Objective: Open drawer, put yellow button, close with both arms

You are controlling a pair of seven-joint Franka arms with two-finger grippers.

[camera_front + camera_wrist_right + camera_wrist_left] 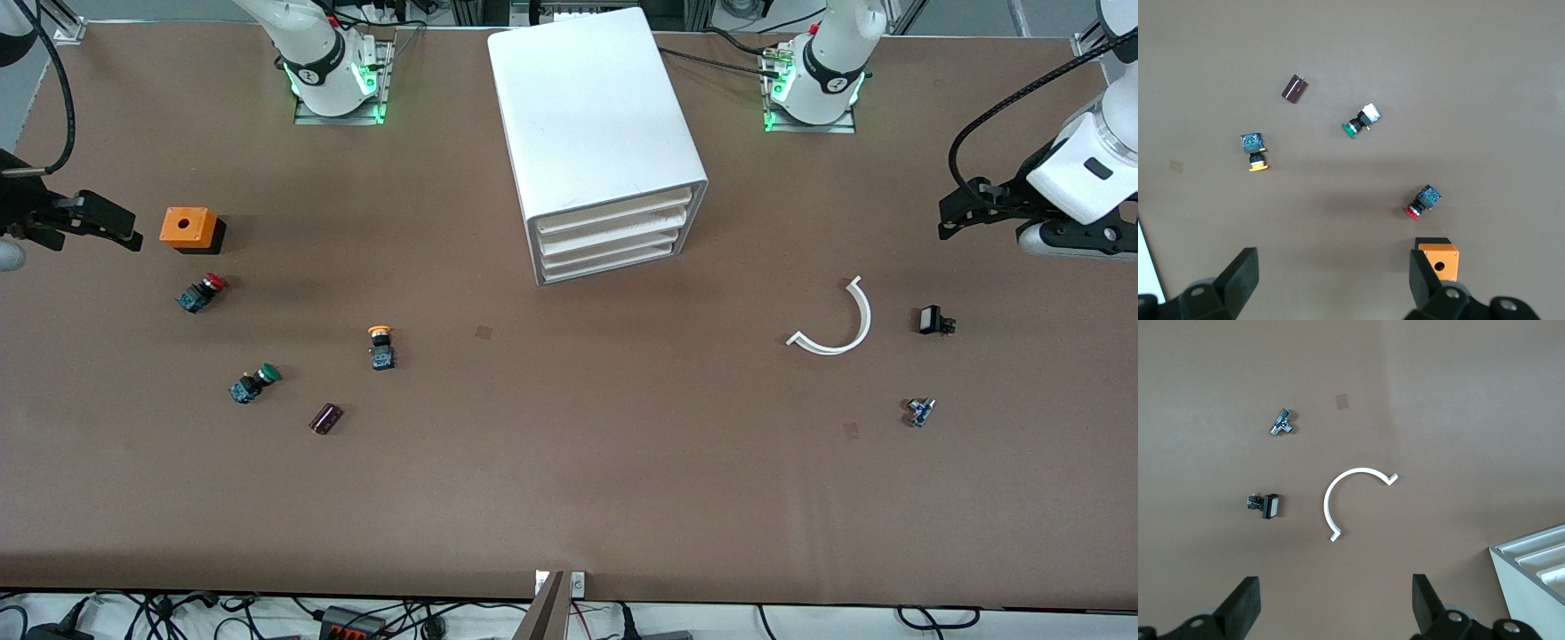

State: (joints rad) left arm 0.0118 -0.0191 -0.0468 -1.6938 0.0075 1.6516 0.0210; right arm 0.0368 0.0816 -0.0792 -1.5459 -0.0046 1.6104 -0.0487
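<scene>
Yellow button (pixel 380 346): lies on its side on the brown table (pixel 569 480), toward the right arm's end, nearer the front camera than the cabinet; well apart from both grippers, held by neither.
Same button in the right wrist view (pixel 1253 151): lies on bare table out ahead of the spread fingers, not between them.
Right gripper (pixel 96 224): hangs over the right arm's end of the table, just beside the orange box (pixel 189 229); jaws spread apart, nothing in them.
Left gripper (pixel 965 211): hangs over the left arm's end of the table; jaws spread apart, nothing in them.
Drawer (pixel 610 214): uppermost of four alike in the white cabinet (pixel 587 124), pushed in flush with the three below.
Cabinet: stands midway between the two arm bases, its drawer fronts facing the front camera and turned slightly toward the left arm's end.
Red button (pixel 201 292): near the orange box, nearer the front camera than it.
Green button (pixel 254 383): nearer the front camera than the red one.
Dark cylinder (pixel 325 418): beside the green button, nearer the front camera than the yellow button.
White curved strip (pixel 839 322): on the table toward the left arm's end.
Black switch (pixel 934 321): beside the curved strip.
Small metal part (pixel 920 412): nearer the front camera than the switch.
Room: cables (pixel 356 618) run along the table edge nearest the front camera.
</scene>
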